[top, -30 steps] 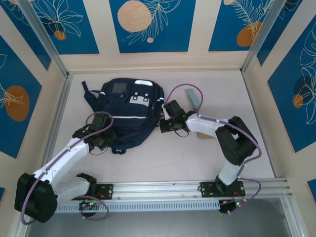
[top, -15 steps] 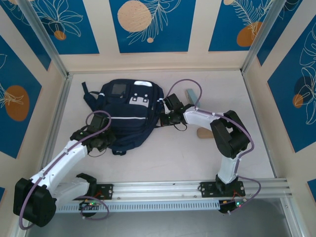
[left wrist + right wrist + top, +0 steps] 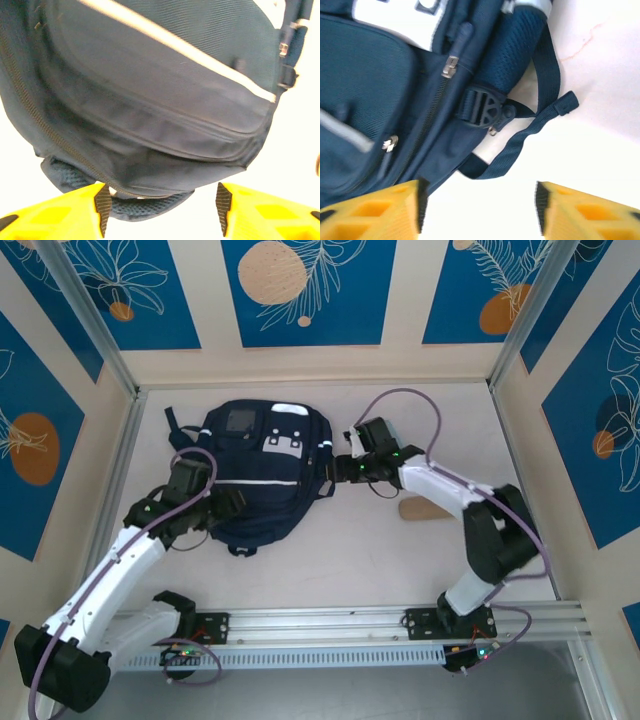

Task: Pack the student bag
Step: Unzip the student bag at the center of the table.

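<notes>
The student bag (image 3: 262,472), a dark navy backpack with thin white stripes, lies flat at the back left of the table. My left gripper (image 3: 226,504) is at the bag's near left edge. In the left wrist view it (image 3: 162,210) stands open, and the bag's bottom seam (image 3: 150,192) hangs just in front of the gap, untouched. My right gripper (image 3: 336,468) is beside the bag's right edge. In the right wrist view it (image 3: 479,210) is open over bare table, with the bag's side zip (image 3: 449,66), buckle (image 3: 482,107) and a loose strap (image 3: 520,145) ahead of it.
A tan wooden piece (image 3: 420,510) lies on the table right of the bag, under the right arm. The metal rail (image 3: 400,625) with both arm bases runs along the near edge. Patterned walls close in the back and sides.
Both grippers have gone from shut to open, letting go of the bag's edges. The left arm has drawn back to the left; the right wrist has swung toward the back right.
</notes>
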You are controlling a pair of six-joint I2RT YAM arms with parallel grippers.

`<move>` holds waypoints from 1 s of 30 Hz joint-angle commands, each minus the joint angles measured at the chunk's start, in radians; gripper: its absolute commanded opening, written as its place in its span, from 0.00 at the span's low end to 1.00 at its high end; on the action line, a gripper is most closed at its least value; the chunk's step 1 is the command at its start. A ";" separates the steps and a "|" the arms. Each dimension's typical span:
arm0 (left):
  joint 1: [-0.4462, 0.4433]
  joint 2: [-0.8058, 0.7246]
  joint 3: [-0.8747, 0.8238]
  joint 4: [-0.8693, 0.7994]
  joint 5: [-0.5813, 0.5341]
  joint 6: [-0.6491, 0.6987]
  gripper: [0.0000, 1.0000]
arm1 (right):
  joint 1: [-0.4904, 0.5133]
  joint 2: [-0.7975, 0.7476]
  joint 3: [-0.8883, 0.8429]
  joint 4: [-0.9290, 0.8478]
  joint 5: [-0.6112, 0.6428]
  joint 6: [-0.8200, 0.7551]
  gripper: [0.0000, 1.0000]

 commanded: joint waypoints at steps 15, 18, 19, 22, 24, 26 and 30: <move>-0.340 0.513 0.467 -0.161 -0.251 0.502 0.77 | -0.119 -0.272 -0.164 -0.024 -0.099 0.050 0.99; -0.386 0.623 0.527 -0.207 -0.327 0.555 0.76 | -0.134 -0.281 -0.172 -0.026 -0.096 0.052 0.99; -0.399 0.659 0.545 -0.221 -0.350 0.570 0.76 | -0.140 -0.284 -0.175 -0.027 -0.095 0.055 0.99; -0.425 0.738 0.582 -0.268 -0.366 0.651 0.73 | -0.154 -0.286 -0.182 -0.029 -0.101 0.066 1.00; -0.427 0.774 0.600 -0.290 -0.371 0.690 0.73 | -0.161 -0.284 -0.184 -0.030 -0.111 0.068 1.00; -0.427 0.800 0.607 -0.285 -0.380 0.713 0.72 | -0.167 -0.284 -0.187 -0.030 -0.112 0.069 1.00; -0.427 0.864 0.639 -0.273 -0.353 0.719 0.68 | -0.172 -0.279 -0.189 -0.021 -0.133 0.071 0.99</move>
